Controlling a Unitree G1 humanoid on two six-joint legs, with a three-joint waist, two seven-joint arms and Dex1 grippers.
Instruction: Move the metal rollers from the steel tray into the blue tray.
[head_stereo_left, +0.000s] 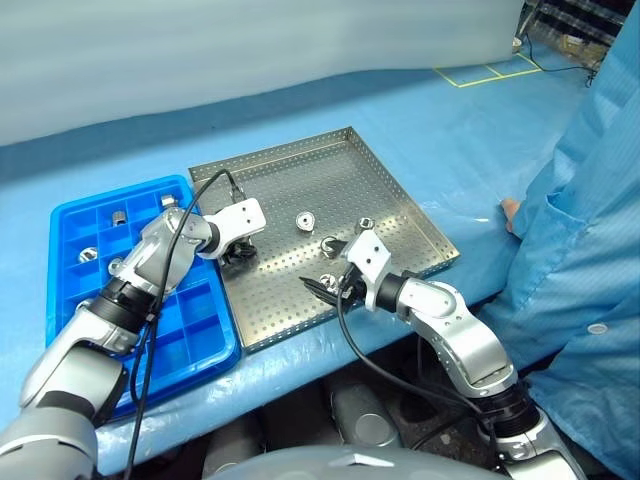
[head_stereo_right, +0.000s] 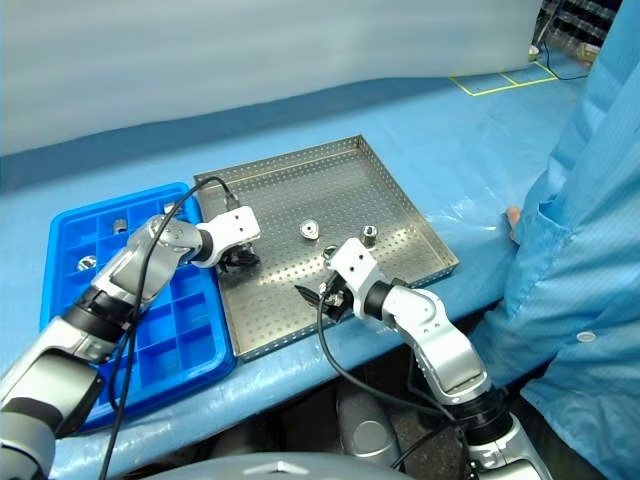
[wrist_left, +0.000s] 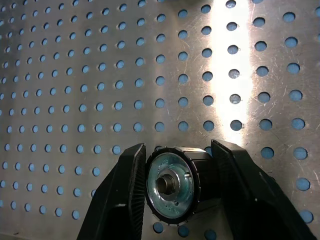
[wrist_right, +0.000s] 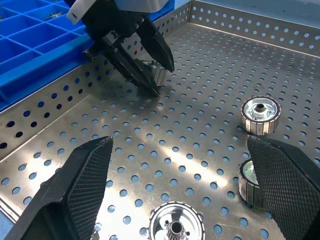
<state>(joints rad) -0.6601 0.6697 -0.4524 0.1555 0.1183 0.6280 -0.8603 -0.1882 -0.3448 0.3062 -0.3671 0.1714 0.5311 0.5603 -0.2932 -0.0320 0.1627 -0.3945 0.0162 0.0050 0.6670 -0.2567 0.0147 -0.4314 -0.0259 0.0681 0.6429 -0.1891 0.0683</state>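
Steel tray (head_stereo_left: 400, 215): roller (wrist_left: 175, 182) between left pincer (wrist_left: 177, 187) fingers.

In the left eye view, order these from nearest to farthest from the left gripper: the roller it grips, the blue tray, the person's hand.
1. The roller, held in the left gripper.
2. The blue tray, beside it.
3. The person's hand, far across the steel tray.

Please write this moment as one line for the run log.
left claw: shut on small shiny metal roller | right claw: open, holding nothing | place: grey perforated steel tray | blue plastic compartment tray: delivery pending
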